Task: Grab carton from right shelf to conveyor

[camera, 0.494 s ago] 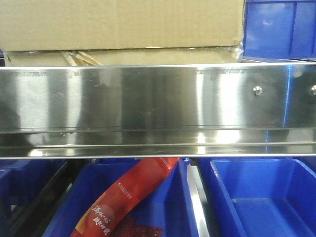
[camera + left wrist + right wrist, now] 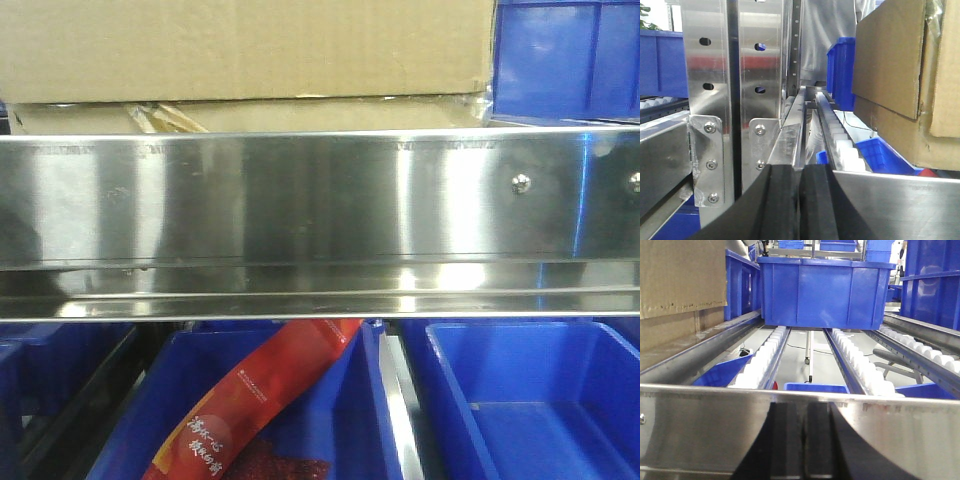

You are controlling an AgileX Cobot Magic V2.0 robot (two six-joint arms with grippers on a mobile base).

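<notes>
The steel rail of the right shelf (image 2: 300,200) is filling my front view, with the carton (image 2: 240,50) sitting on the tier just above it. I am holding my left gripper (image 2: 801,200) and right gripper (image 2: 805,440) clenched and empty. The carton is lying ahead, right of one and left of the other, probably so I can flank it.

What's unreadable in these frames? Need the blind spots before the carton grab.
- Carton: front view, top cut by the frame edge, base hidden behind the shelf rail; both wrist views clip it at the frame side.
- Red packet: front view, upper end behind the rail, lower end cut off; lettering too small to read.
- Conveyor: not in the front view.
</notes>
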